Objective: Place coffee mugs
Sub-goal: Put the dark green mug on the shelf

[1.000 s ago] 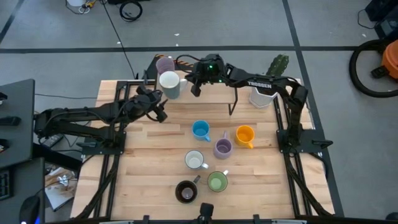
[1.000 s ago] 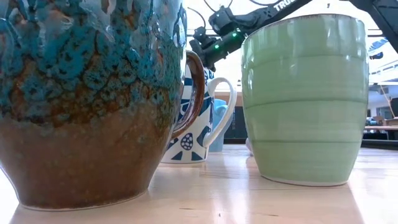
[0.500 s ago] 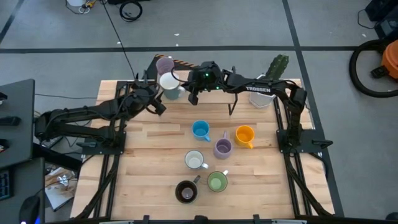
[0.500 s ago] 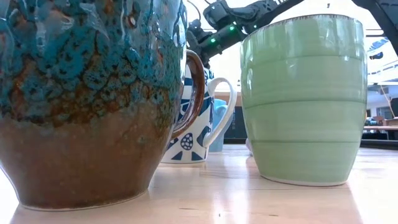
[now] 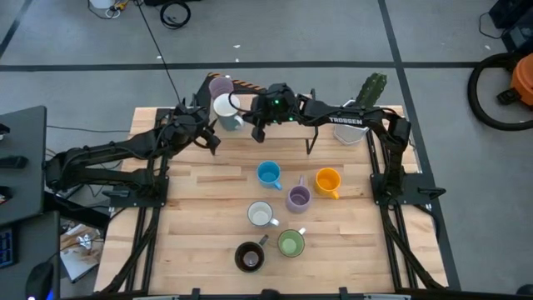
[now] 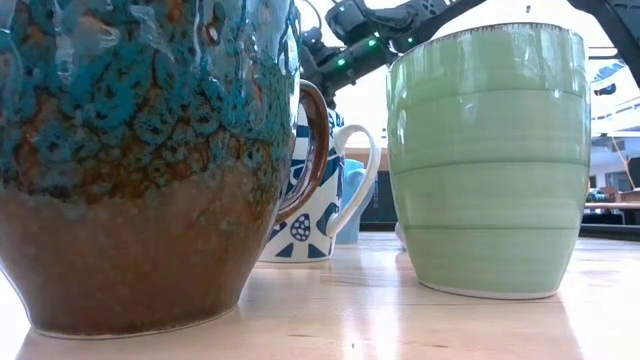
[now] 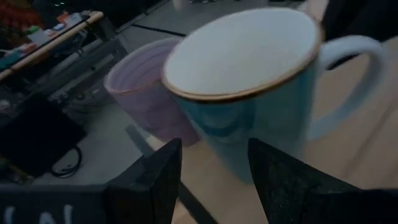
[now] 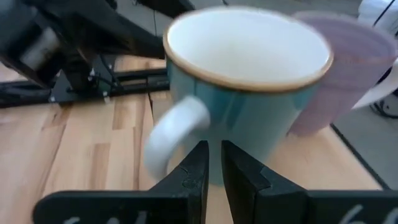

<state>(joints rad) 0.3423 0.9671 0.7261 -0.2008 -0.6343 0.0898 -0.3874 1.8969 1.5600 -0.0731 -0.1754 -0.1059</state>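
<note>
- Your right hand [image 8: 208,163] has its fingers drawn nearly together, and it sits just behind the handle of the teal-sided white mug [image 5: 225,109] at the table's far edge; the fingers do not pinch that handle.
- Your left hand [image 7: 208,163] is partly open and empty, facing the same mug from the opposite side, close to it but apart.
- The teal-sided white mug stands upright at the far edge of the table [image 5: 191,200], with a lilac mug [image 5: 221,86] touching or just behind it, farther from you.
- Well apart from that mug, toward the table's middle and near side, you have the blue mug [image 5: 268,173], orange mug [image 5: 328,180], second lilac mug [image 5: 298,198], white mug [image 5: 260,214], green mug [image 5: 291,243] and dark brown mug [image 5: 249,257], all upright.
- The white pot with a cactus [image 5: 356,125] stands along the far edge, beyond the right arm.
</note>
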